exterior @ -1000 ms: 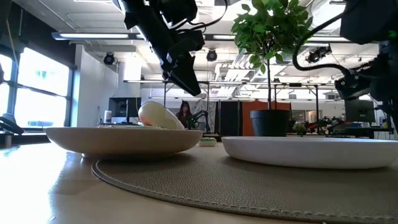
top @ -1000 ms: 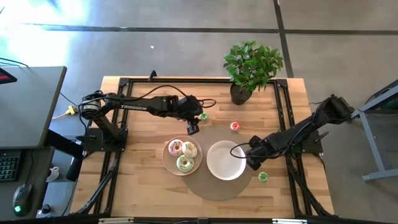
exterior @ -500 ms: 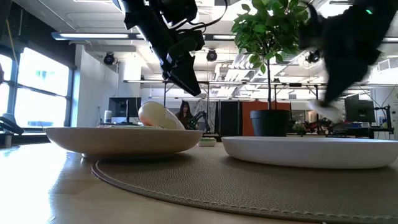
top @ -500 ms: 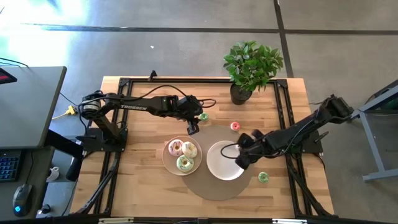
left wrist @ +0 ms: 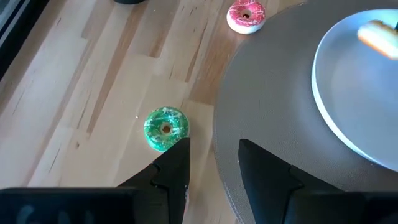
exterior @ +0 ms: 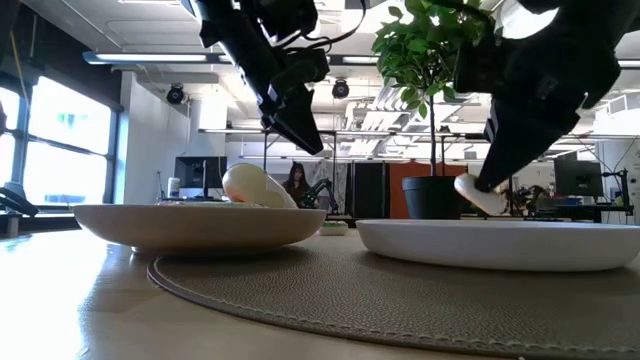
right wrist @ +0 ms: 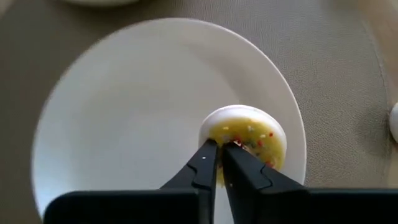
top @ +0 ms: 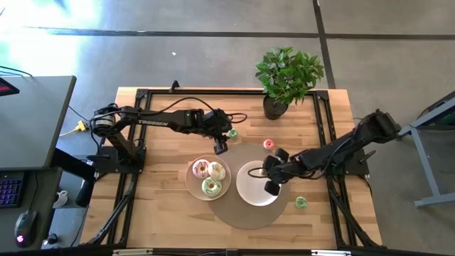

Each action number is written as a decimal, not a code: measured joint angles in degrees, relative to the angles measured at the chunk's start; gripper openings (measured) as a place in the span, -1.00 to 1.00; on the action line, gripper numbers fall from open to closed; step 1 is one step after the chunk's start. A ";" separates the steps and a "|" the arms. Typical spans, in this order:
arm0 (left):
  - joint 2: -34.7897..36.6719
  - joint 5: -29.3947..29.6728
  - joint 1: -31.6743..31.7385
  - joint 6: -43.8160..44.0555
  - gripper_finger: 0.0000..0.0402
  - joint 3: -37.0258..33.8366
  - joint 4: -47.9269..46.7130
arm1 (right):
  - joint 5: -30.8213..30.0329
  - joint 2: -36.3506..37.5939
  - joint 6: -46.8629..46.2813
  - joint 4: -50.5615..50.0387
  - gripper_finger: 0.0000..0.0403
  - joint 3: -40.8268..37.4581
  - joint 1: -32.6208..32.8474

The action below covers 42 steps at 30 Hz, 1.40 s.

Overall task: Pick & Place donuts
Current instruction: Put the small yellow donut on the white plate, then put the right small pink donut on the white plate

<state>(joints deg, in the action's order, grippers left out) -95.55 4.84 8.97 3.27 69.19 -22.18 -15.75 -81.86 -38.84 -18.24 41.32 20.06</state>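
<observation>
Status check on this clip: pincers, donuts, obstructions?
Right pincer shut on small yellow-iced toy donut above empty white plate. Left pincer open, hovering near tiny green donut. Nothing blocking the plate.

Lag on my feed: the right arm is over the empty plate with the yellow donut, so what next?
Probably lower slightly, then open. The right gripper pinches the yellow donut above the white plate, and the low view shows it just above the rim.

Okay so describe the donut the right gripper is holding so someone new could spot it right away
Find the round mat mid-table; of its two plates, take the white plate nearer the right arm. Over it the right gripper pinches a small yellow donut with sprinkles, the only yellow one and the only one held.
</observation>
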 joint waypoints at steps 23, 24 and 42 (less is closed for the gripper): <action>-0.44 1.81 0.02 0.01 -0.34 -0.04 -0.24 | -7.10 -0.01 10.47 -6.12 -0.28 0.96 -18.36; -0.44 1.81 0.02 0.00 -0.34 -0.04 -0.25 | -5.88 -0.01 10.41 -6.26 -0.28 0.95 -19.81; -0.44 1.88 0.02 0.00 -0.34 -0.04 -0.26 | -3.13 -6.57 5.61 -6.36 -0.28 0.94 -24.64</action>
<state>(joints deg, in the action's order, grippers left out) -95.98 6.72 8.99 3.27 69.14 -22.44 -18.88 -88.42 -33.23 -24.60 42.26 -4.58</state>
